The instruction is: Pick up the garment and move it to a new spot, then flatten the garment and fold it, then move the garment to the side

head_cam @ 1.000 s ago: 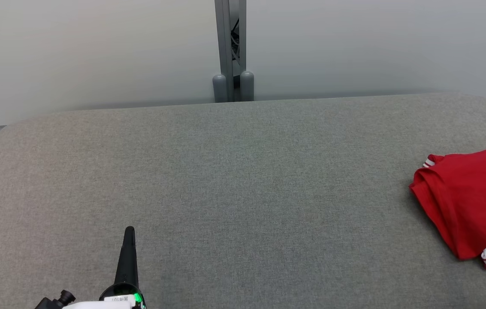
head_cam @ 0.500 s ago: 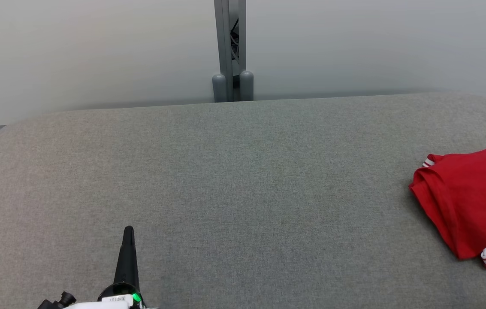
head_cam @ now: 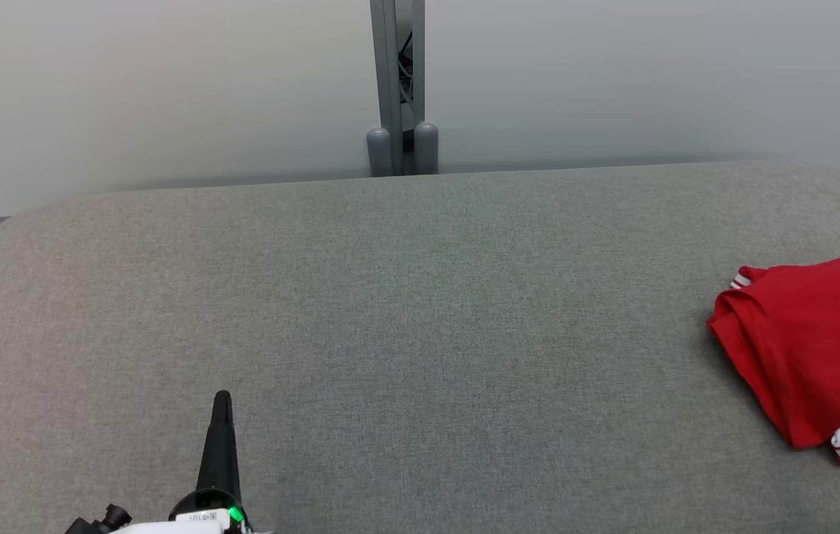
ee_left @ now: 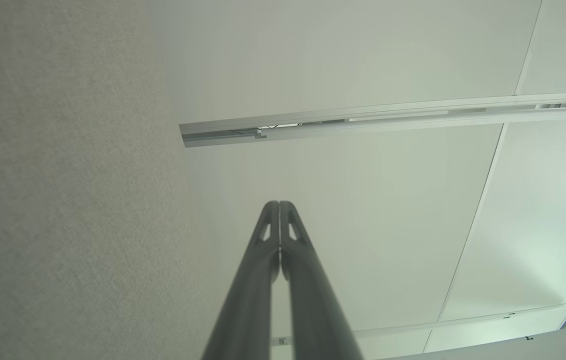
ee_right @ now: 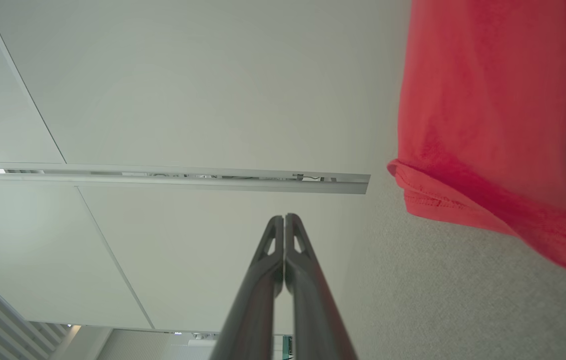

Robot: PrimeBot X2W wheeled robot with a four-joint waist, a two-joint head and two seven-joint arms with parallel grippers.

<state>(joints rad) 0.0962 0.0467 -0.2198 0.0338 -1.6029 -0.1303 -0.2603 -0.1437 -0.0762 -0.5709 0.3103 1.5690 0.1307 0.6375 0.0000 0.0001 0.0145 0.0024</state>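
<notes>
Right gripper [ee_right: 284, 217] is beside garment [head_cam: 805, 341]

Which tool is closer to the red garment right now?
Right. The right tool sits beside the red garment; the left tool is far to its left across the grey surface.

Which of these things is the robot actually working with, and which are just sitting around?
Part of the job: red garment, folded, at the right end of the grey table; left pincer, shut; right pincer, shut, near the garment.
Just there: grey post; white wall.
</notes>
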